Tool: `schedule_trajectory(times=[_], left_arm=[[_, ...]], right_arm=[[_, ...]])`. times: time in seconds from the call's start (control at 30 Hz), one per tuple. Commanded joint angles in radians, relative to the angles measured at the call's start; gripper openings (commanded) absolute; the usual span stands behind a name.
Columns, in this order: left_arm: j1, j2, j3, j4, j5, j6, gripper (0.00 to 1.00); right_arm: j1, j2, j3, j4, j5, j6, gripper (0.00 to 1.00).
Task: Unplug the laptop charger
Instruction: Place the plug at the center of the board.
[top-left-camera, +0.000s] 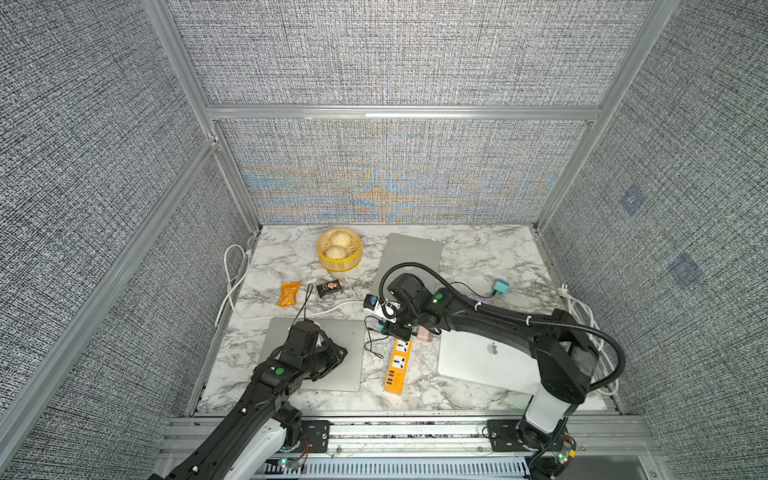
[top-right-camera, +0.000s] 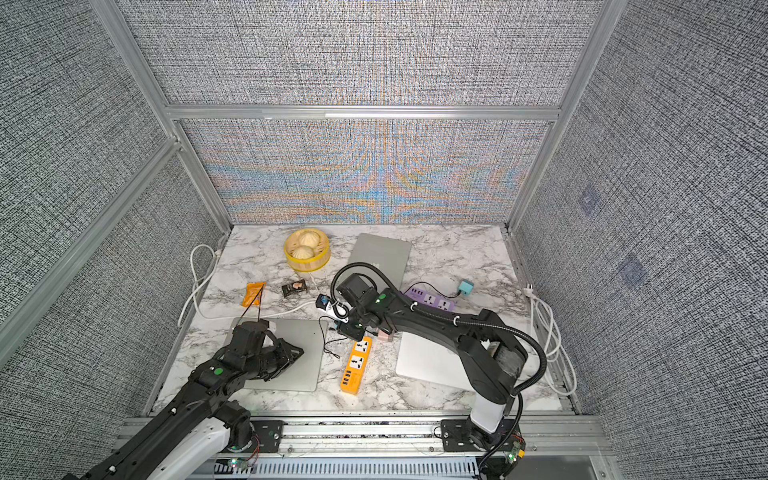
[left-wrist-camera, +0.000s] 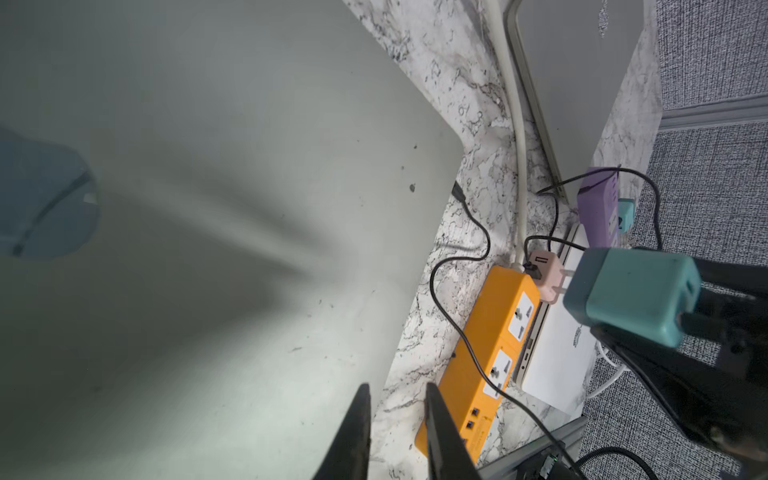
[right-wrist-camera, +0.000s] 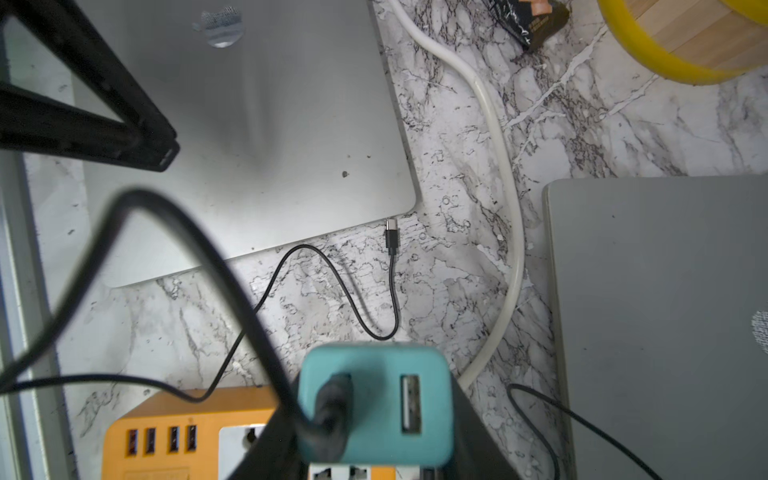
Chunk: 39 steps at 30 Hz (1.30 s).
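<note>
The teal charger (left-wrist-camera: 631, 295) is clamped in the right gripper (right-wrist-camera: 374, 432), apparently just clear of the orange power strip (left-wrist-camera: 488, 328) at the middle of the tabletop (top-left-camera: 478, 249). It is best drawn straight upward, with its black cable (right-wrist-camera: 208, 245) kept slack. The left gripper (left-wrist-camera: 397, 388), nearly closed and empty, is poised over the near-left laptop (left-wrist-camera: 208, 208).

Your left tool (left-wrist-camera: 399, 415) points down, nearly closed; your right arm reaches forward, its tool (right-wrist-camera: 374, 453) clamping the teal charger (right-wrist-camera: 370, 374).

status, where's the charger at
Left gripper nearly shut, empty, over left laptop. Right gripper shut on teal charger, held clear above orange strip. Pink charger, loose black cable beside strip.
</note>
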Motion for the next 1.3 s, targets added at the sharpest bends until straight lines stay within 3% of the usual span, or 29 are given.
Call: schedule_trajectory(times=[0.0, 0.37, 0.77, 1.27], left_arm=[[0.000, 0.006, 0.007, -0.004, 0.002, 0.010, 0.24], [0.012, 0.025, 0.009, -0.001, 0.013, 0.029, 0.24], [0.021, 0.059, 0.011, 0.020, 0.027, 0.047, 0.24], [0.059, -0.023, 0.044, -0.088, 0.003, 0.069, 0.24]], right_arm=[[-0.003, 0.053, 0.075, -0.118, 0.043, -0.021, 0.20], [-0.004, 0.236, 0.313, -0.345, 0.114, -0.054, 0.20], [0.016, 0.291, 0.326, -0.418, 0.099, -0.147, 0.20], [0.058, 0.434, 0.481, -0.575, 0.232, -0.334, 0.21]])
